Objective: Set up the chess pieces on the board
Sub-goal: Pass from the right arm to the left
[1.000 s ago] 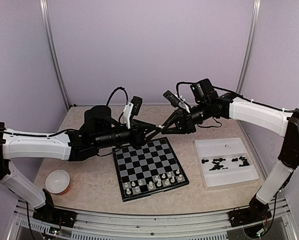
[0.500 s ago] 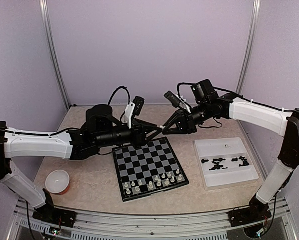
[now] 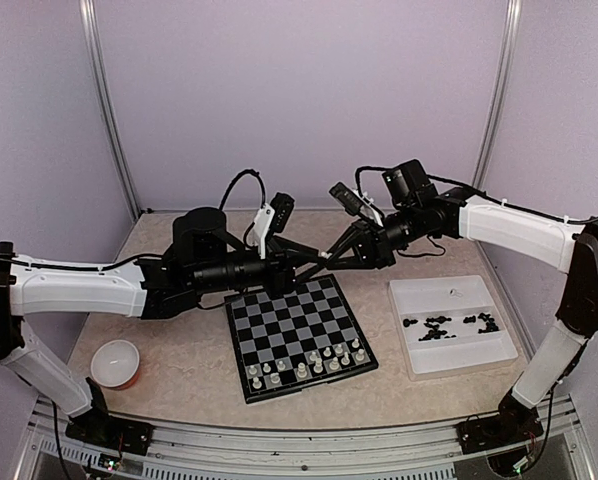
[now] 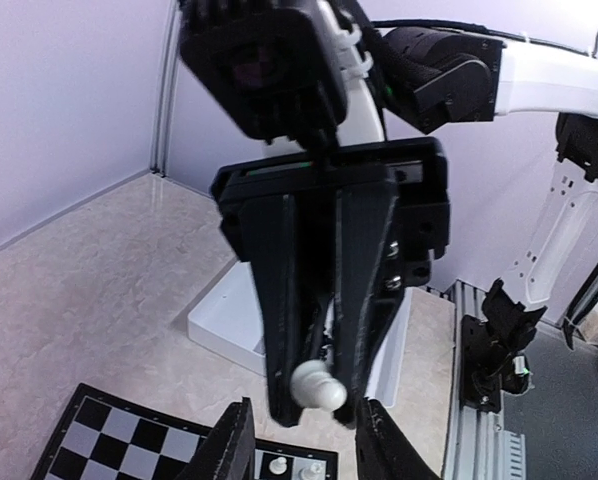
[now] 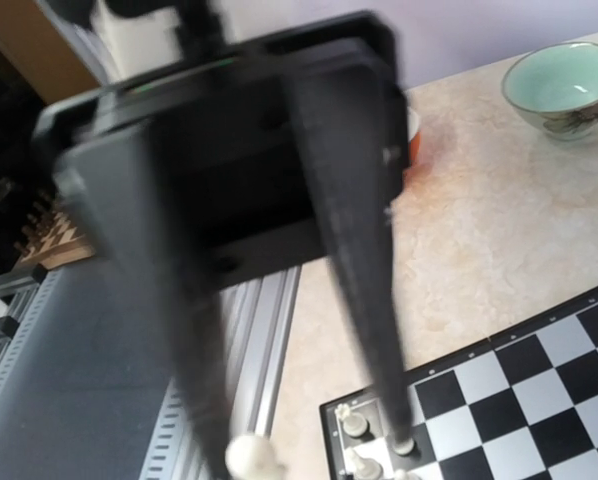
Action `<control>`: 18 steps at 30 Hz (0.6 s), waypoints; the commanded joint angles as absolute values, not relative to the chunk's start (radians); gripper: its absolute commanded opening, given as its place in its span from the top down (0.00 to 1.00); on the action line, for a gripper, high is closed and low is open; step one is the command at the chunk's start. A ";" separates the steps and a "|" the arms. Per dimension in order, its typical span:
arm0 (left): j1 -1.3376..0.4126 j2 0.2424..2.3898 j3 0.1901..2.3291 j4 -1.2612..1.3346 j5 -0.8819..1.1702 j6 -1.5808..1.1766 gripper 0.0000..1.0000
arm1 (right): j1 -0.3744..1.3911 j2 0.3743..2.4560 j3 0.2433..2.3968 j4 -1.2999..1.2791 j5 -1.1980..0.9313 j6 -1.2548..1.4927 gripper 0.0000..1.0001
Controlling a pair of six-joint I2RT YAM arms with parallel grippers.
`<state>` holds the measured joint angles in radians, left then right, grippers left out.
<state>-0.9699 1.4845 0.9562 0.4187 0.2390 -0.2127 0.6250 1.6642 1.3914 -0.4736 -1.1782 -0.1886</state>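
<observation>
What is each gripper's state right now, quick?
Left gripper: open, holding nothing.
Right gripper: shut on a white chess piece, pinched at its fingertips.

Left tool (image 4: 304, 448) barely moved, still close to right tool (image 4: 315, 400) and its white chess piece (image 4: 319, 388); left arm (image 3: 79, 290) stretched about as far as before.
</observation>
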 commanded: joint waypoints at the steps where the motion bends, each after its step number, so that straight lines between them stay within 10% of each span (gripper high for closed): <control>1: -1.000 1.484 0.975 0.483 0.336 -0.157 0.60 | 0.634 1.671 1.383 -0.456 -1.169 -0.185 0.88; 18: -0.948 1.507 0.986 0.524 0.373 -0.264 0.71 | 0.635 1.651 1.380 -0.485 -1.152 -0.237 0.88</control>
